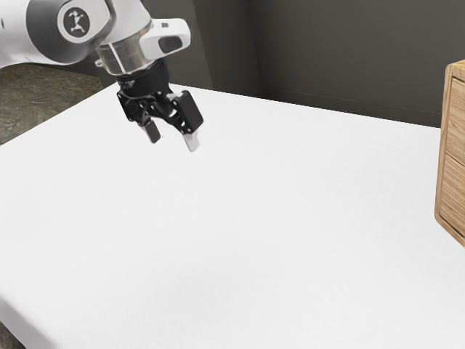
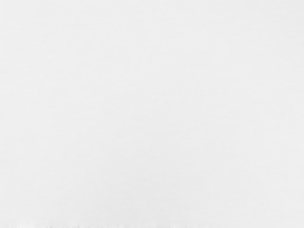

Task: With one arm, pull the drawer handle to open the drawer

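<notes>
Dark grey walls are seen behind a white table (image 1: 240, 240), and a mottled dark surface (image 1: 36, 98) lies past the table's edge, behind the arm. At the exterior view's left the Franka arm (image 1: 73, 25) is held above the table. The gripper (image 1: 173, 140) is pointed downward, its two fingers spread apart with nothing between them. Bare white tabletop lies directly under the hand in the wrist view. Well ahead of the hand, across an open stretch of table, the wooden drawer unit (image 1: 454, 145) is cut by the exterior view's right edge. Its handle cannot be made out, and whether any drawer is open cannot be told.

The step in hand is judged to be the approach, with the task barely begun. For this to be done well, the hand should be carried across at handle height and turned so that the fingers face the drawer front. The fingers should be kept apart until the handle is straddled, then closed from both sides. The pull is best made straight along the drawer's travel.
</notes>
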Available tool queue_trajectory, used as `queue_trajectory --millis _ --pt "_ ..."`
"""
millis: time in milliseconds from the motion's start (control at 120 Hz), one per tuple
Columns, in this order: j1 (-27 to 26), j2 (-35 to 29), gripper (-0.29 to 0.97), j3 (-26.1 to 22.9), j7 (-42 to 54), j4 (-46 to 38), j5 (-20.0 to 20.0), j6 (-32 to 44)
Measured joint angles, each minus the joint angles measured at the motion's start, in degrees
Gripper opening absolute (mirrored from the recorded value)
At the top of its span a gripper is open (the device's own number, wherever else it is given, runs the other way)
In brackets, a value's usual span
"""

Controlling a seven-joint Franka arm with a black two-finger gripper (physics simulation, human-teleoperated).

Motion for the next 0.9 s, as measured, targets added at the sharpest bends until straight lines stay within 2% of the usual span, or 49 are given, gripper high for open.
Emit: queue_trajectory --millis 150,258,383,550,742,842,900 --pt "1.74 -0.05 0.68 0.04 0.13 0.36 -0.34 -0.73" --pt "2.97 -1.7 0.68 -1.24 -0.86 12.66 0.74 -5.8" --pt "3.1 0.77 0.68 -2.22 -5.57 15.35 -1.02 -8.75" --pt "-5.55 13.33 0.68 -2.33 -13.94 15.41 -0.68 -4.72" --pt "-12.84 16.23 0.68 -2.31 -21.43 15.45 -0.23 0.88" --pt "-14.69 17.65 0.68 -1.81 -24.73 16.23 -0.26 2.84" --pt "-18.19 19.03 0.68 0.03 -27.81 17.69 -0.28 3.27"
